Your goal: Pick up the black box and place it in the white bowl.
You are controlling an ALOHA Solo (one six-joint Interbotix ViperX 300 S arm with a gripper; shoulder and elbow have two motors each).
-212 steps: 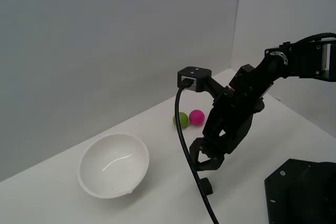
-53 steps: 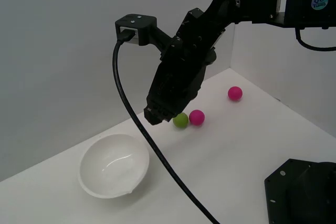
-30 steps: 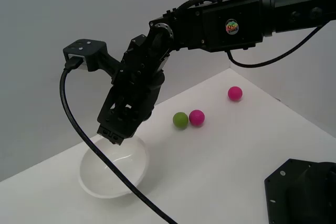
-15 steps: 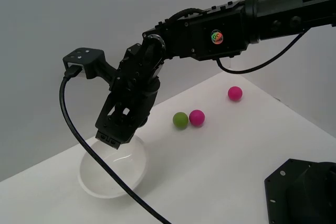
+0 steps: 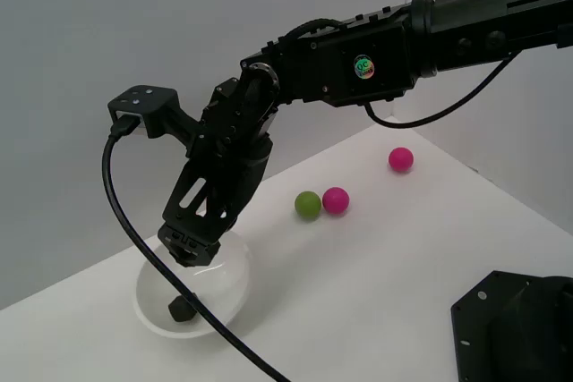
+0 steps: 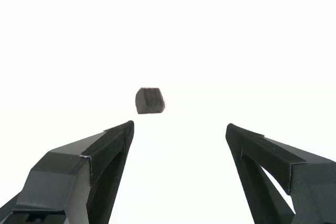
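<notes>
The worktop (image 5: 385,257) is carrying everything. The bowl (image 5: 231,285) is sitting on it, toward the exterior view's left. I am hanging my fingers (image 5: 188,250) over the bowl, and they are spread wide apart, holding nothing. The balls are lying well apart from the bowl: a green ball (image 5: 308,205) touching a pink ball (image 5: 336,199), and one more pink ball (image 5: 401,159) farther off. The box (image 5: 182,309) is resting inside the bowl. I think the job is done, and I only need to lift away.
</notes>
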